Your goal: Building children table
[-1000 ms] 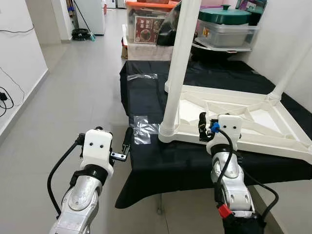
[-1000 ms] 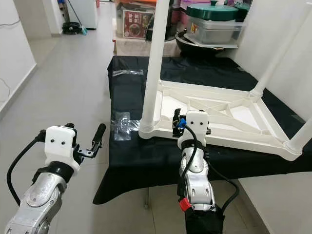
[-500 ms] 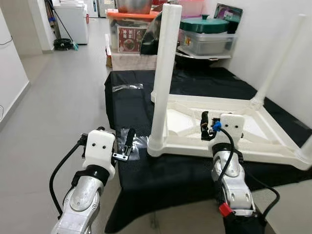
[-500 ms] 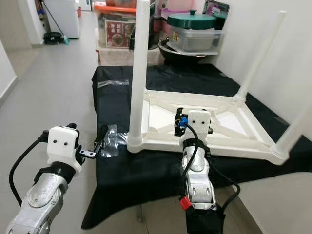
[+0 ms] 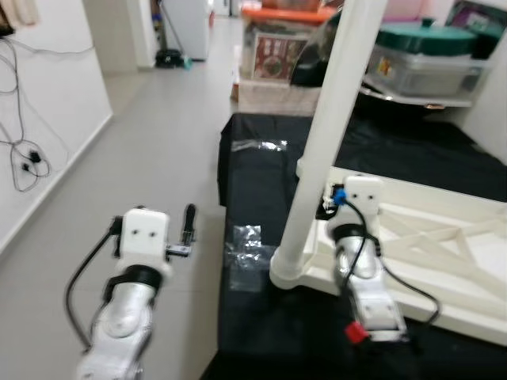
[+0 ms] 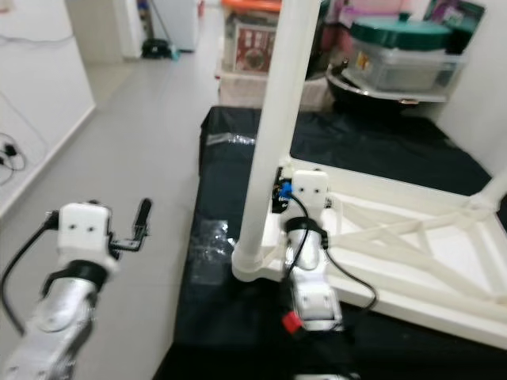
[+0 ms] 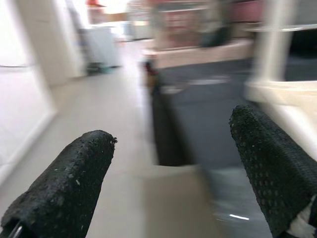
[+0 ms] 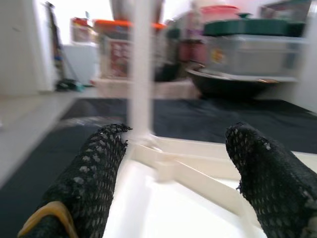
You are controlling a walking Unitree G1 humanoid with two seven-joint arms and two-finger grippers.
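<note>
A white children's table lies upside down on a black-covered surface. Its near-left leg stands upright, and another leg rises at the right. My right gripper hovers over the table's frame just beside the near-left leg; in the right wrist view its fingers stand open with nothing between them, the far-left leg ahead. My left gripper is held over the floor, left of the black surface's edge, and is open and empty.
Storage boxes and a clear bin with a green-lidded pot stand behind the black surface. Clear tape patches lie on the cloth. Cables hang on the left wall. Grey floor stretches to the left.
The whole view has shifted and blurred, so the camera moved. My right gripper now sits closer to the near-left leg. Both grippers remain open.
</note>
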